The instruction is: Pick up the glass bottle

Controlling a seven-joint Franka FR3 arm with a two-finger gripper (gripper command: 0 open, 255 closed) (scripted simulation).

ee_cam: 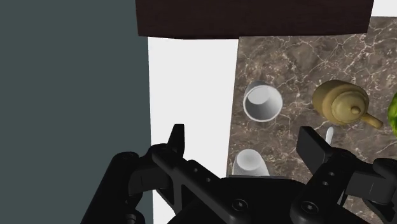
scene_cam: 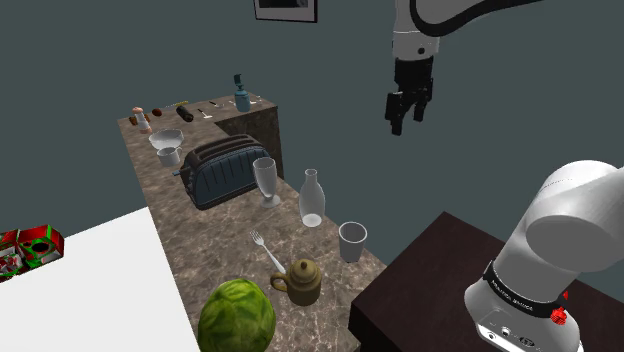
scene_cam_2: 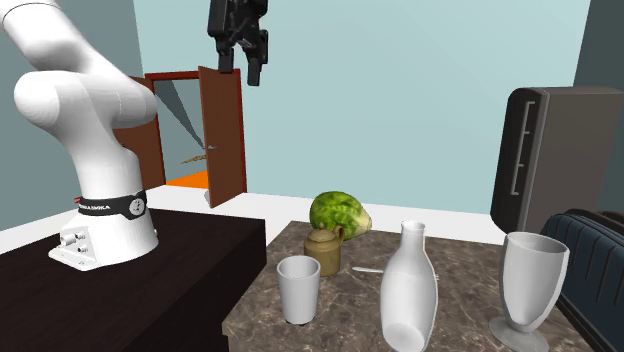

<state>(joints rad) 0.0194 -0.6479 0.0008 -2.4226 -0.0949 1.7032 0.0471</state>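
The pale, see-through bottle (scene_cam: 312,198) stands upright on the marbled counter (scene_cam: 200,235), between a goblet (scene_cam: 265,180) and a white cup (scene_cam: 352,240). In the second exterior view the bottle (scene_cam_2: 408,290) is at the front, with the cup (scene_cam_2: 298,288) to that view's left. My gripper (scene_cam: 408,110) hangs high above the counter's edge, open and holding nothing. In the wrist view the bottle (ee_cam: 250,163) shows from above, far below, between my parted fingers (ee_cam: 177,137). The gripper (scene_cam_2: 245,55) is well above everything on the counter.
A dark toaster (scene_cam: 225,170) sits behind the goblet. A brown teapot (scene_cam: 303,280), a fork (scene_cam: 265,250) and a green cabbage (scene_cam: 237,318) lie toward the counter's near end. Small items and a soap dispenser (scene_cam: 241,95) stand at the far end. The dark stand (scene_cam: 420,290) adjoins the counter.
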